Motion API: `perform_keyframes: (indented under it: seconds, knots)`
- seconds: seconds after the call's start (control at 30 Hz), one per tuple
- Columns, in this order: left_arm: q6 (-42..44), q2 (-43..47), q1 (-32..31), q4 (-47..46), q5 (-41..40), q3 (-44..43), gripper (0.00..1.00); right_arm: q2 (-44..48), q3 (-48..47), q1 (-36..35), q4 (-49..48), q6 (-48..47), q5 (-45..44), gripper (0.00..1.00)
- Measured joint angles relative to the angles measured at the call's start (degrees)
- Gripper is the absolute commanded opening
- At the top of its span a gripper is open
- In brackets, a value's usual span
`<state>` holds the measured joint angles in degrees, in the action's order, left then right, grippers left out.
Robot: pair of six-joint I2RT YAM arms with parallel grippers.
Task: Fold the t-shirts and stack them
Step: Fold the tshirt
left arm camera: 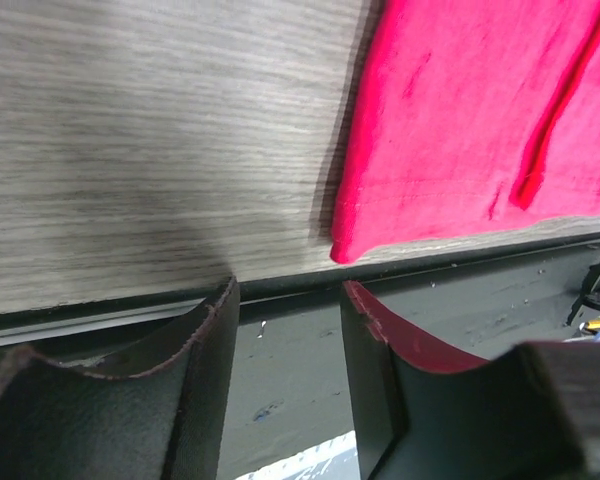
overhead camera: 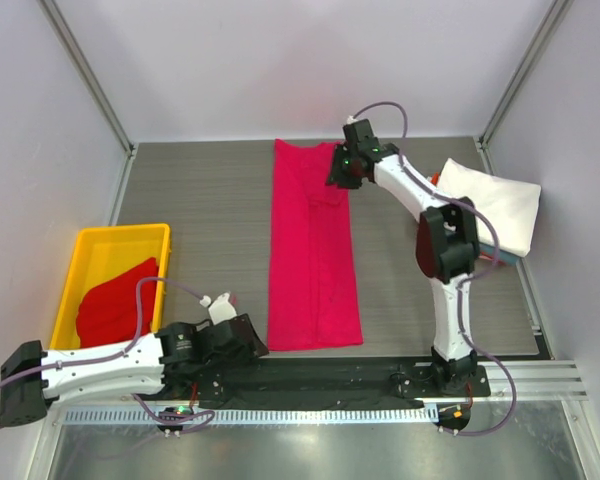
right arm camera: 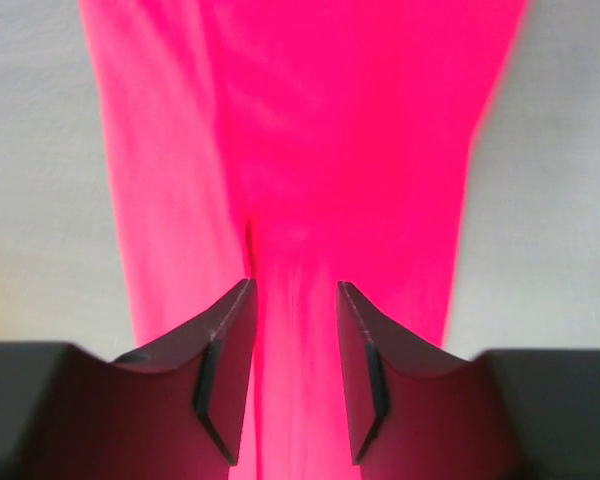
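— Hands?
— Both part open, empty: right hand (right arm camera: 295, 285) over the pink t-shirt's (overhead camera: 313, 250) far end, left hand (left arm camera: 288, 283) by its near left corner.
— Shirts?
— One pink, one red t-shirt (overhead camera: 110, 305) left of it, one white t-shirt (overhead camera: 490, 205) right of it.

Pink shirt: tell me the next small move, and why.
Probably bring the open right gripper to the near right corner of the pink shirt, so both hands can fold it farward: the shirt lies as a long narrow strip, and the left jaws stand open by its near left corner.
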<state>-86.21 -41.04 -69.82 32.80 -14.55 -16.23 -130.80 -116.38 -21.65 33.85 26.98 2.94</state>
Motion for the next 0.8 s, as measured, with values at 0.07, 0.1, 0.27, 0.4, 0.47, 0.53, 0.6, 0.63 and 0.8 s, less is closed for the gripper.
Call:
perform_keyframes:
  seconds: [0.07,0.1,0.27,0.4,0.47,0.53,0.6,0.63,0.8]
  knots:
    - [0.15,0.00,0.00,0.09,-0.63,-0.44,0.48,9.38,10.54,-0.07,-1.38,-0.07,1.22,0.40]
    - [0.24,0.02,0.00,0.22,-1.05,-0.68,0.47,15.61,18.25,-0.13,-5.03,-0.07,1.81,0.41]
    - [0.94,1.16,0.13,1.68,-2.64,-2.01,0.46,44.00,50.10,-1.46,-9.68,0.52,3.34,0.44]
    - [1.22,3.15,0.22,2.40,-3.45,-2.56,0.45,59.76,68.94,-4.68,-8.15,1.88,3.26,0.44]
    - [1.44,3.80,0.33,2.71,-3.80,-2.56,0.44,68.22,77.96,-6.88,-4.98,3.65,3.37,0.44]
    - [1.84,3.76,0.61,2.58,-3.91,-2.56,0.44,74.88,82.90,-9.77,-1.55,6.43,3.10,0.44]
    - [2.58,2.99,1.01,2.40,-3.89,-2.58,0.42,80.39,85.74,-15.08,0.94,10.64,1.77,0.44]
    - [2.89,2.27,1.36,2.16,-3.80,-2.58,0.42,82.25,86.29,-17.79,1.77,12.81,1.38,0.43]
    - [4.68,-2.23,4.42,-0.35,-2.38,-2.60,0.40,83.93,88.70,-23.04,2.38,20.65,-0.17,0.43]
